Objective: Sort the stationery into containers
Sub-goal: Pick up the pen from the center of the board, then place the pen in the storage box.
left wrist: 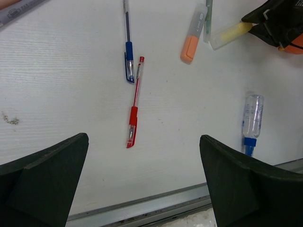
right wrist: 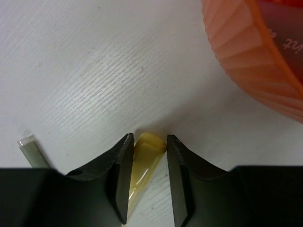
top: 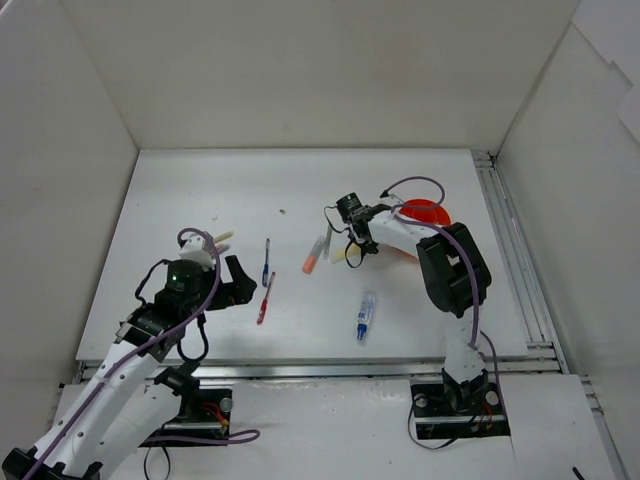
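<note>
The orange cup [top: 425,213] stands at the back right and fills the top right corner of the right wrist view [right wrist: 255,52]. My right gripper [top: 354,248] [right wrist: 149,138] is down on the table just left of the cup, its jaws closed on the yellow marker [right wrist: 144,158] [left wrist: 229,35], which lies flat. My left gripper [top: 236,281] [left wrist: 143,137] is open and empty above the near left. In front of it lie the red pen [left wrist: 134,113] [top: 265,298] and the blue pen [left wrist: 128,49] [top: 266,262]. The orange marker [top: 314,257] [left wrist: 191,40] lies left of the right gripper.
A grey pen [left wrist: 208,16] [right wrist: 32,149] lies beside the orange and yellow markers. The blue-capped clear one [top: 366,316] [left wrist: 251,118] lies near the front rail [top: 300,368]. A wooden stick [top: 222,237] pokes out behind the left arm. White walls close in the table.
</note>
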`<state>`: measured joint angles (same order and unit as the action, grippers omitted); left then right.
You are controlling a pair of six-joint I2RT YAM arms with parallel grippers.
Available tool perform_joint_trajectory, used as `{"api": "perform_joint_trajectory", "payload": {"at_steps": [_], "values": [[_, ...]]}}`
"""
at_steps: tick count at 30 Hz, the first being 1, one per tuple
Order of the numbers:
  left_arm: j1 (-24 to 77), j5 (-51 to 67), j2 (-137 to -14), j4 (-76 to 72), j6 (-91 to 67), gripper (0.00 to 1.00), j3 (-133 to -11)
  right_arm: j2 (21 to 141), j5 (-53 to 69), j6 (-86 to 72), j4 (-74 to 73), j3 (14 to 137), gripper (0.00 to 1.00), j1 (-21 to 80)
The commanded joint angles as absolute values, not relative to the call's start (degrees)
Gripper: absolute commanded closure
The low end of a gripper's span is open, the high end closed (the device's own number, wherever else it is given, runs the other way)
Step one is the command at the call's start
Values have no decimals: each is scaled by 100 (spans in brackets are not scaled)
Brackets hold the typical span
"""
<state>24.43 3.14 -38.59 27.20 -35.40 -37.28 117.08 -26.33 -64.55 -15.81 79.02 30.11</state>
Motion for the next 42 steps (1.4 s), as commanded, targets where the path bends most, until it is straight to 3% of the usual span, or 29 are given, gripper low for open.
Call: {"api": "perform_joint_trajectory", "payload": {"at_steps": [1,6,11,18,21,25,28,34,42], "values": [[2470,255,-3911,2566,-3604,0,-4078,11812,-2786,-6302,-1872,7945,73,3129],[2470,237,-3859,2575,-3604,0,-4096,11778,-3013,-6196,-1916,8191,94,3155],[2470,237,-3850,2558,-3604,0,-4122,11207,-3769,-5741,-1916,8384,100,3260],[2470,202,-3806,2523,-3647,0,-4131,10469,-4579,-4914,-1680,8596,100,3568],[2470,211,-3841,2487,-3665,0,-4140,10135,-4650,-4229,-864,8237,100,3621],[2470,193,-3946,2487,-3665,0,-4183,9205,-4387,-2633,1688,6878,100,3578],[2470,167,-4016,2461,-3674,0,-4228,8764,-4543,-1841,2390,6487,100,3472],[2470,150,-4166,2312,-3674,0,-4254,8762,-5553,162,3425,6451,100,3278],[2470,44,-4245,2338,-3735,0,-4271,9307,-6784,659,3823,6846,100,3015]]}}
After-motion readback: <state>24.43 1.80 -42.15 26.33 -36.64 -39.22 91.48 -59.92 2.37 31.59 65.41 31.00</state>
